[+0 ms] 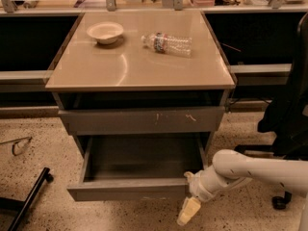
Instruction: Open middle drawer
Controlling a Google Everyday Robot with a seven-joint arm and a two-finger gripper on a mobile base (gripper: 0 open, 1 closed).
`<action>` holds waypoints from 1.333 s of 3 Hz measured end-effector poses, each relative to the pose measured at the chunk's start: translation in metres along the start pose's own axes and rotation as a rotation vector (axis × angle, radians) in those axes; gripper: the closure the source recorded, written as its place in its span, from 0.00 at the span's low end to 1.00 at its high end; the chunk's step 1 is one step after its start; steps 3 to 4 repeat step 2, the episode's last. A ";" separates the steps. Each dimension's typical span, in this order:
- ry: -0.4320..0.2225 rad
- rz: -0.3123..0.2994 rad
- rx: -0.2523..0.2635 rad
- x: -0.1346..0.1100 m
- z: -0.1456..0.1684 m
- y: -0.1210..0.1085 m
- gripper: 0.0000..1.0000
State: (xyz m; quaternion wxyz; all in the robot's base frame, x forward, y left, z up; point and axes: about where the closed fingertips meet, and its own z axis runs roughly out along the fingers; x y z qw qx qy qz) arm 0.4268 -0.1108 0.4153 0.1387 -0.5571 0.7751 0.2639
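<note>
The middle drawer (127,189) is the wide, shallow one with a plain grey front. It stands pulled well out from the cabinet, and its dark grey inside (144,159) shows bare. My gripper (188,210) is at the end of the white arm (250,170) that comes in from the right. It sits at the right end of the drawer's front, with its cream tip hanging just below the front's lower edge. Above, the taller grey front with white scratch marks (142,120) is closed.
A white bowl (105,32) and a lying plastic bottle (166,43) rest on the tan cabinet top (139,69). A dark office chair (288,109) stands at the right. A black bar (29,201) and a pair of glasses (19,146) lie on the speckled floor at the left.
</note>
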 end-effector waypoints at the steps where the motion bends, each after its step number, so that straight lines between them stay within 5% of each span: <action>1: -0.009 0.032 -0.005 0.004 -0.005 0.020 0.00; 4: -0.009 0.032 -0.005 0.004 -0.005 0.020 0.00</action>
